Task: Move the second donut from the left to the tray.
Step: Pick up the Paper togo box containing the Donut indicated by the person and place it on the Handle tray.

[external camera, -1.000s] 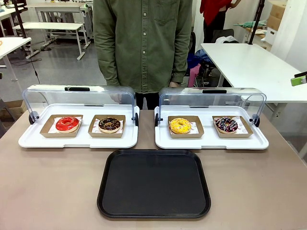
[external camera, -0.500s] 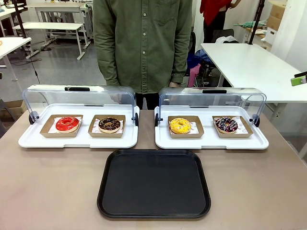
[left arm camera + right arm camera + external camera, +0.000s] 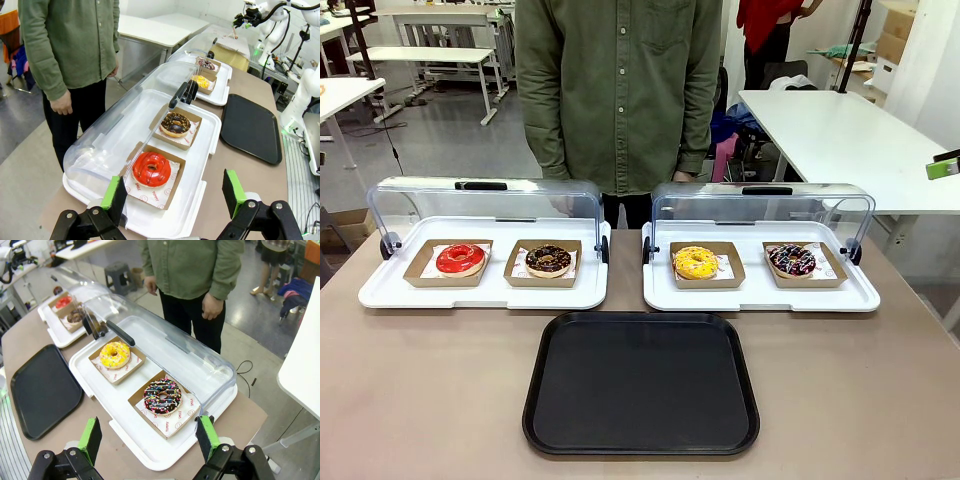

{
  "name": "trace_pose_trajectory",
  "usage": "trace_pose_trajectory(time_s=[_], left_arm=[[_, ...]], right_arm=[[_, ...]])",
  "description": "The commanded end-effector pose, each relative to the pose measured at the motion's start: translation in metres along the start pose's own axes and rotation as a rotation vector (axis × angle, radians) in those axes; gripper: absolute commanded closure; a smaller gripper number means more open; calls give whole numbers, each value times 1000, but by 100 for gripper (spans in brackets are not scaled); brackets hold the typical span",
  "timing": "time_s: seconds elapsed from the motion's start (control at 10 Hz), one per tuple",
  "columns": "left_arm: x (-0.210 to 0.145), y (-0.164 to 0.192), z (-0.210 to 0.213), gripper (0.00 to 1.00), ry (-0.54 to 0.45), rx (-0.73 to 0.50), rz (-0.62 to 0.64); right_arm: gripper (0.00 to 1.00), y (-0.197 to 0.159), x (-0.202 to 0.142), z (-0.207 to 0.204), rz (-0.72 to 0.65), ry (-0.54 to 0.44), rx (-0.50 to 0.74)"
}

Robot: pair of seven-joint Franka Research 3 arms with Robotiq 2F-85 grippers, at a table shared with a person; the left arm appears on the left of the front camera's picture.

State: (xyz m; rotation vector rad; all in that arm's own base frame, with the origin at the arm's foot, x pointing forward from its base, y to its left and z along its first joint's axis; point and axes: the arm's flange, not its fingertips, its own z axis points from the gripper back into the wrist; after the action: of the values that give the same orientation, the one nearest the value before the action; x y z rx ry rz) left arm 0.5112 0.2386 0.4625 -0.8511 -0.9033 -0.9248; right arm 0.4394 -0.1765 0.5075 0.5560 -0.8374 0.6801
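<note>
Chocolate-glazed and flecked with pale sprinkles, the second donut from the left (image 3: 549, 259) is shown in its square cardboard holder (image 3: 542, 281). It sits on the left white display tray (image 3: 480, 296), under the raised clear lid (image 3: 485, 205) and just right of the red donut (image 3: 460, 258).

Against the earlier front views no change is seen: the donuts, the lids and the black tray (image 3: 640, 390) are found in the same places. The black tray is set on the table (image 3: 420, 390), just in front of the display trays.

The donut is laid flat with its hole upward. Being a ring, it has no long axis; the holder's edges are set parallel to those of the display tray.

In the left wrist view the donut is seen beyond the left gripper (image 3: 174, 185), farther off than the red donut and well apart from the fingers. The left gripper's fingers are spread wide, with nothing gripped. The right gripper (image 3: 149, 426) is likewise spread wide and grips nothing; it is directed at the other display tray (image 3: 150, 450).
</note>
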Motion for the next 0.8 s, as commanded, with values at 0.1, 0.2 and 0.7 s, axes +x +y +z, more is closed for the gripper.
trace_pose_trajectory(time_s=[0.1, 0.2, 0.7], left_arm=[[2, -1, 0, 0, -3, -6, -3], [2, -1, 0, 0, -3, -6, -3], [2, -1, 0, 0, -3, -6, -3]], right_arm=[[0, 5, 2, -1, -7, -11, 0], [0, 5, 2, -1, -7, -11, 0], [0, 5, 2, -1, -7, -11, 0]])
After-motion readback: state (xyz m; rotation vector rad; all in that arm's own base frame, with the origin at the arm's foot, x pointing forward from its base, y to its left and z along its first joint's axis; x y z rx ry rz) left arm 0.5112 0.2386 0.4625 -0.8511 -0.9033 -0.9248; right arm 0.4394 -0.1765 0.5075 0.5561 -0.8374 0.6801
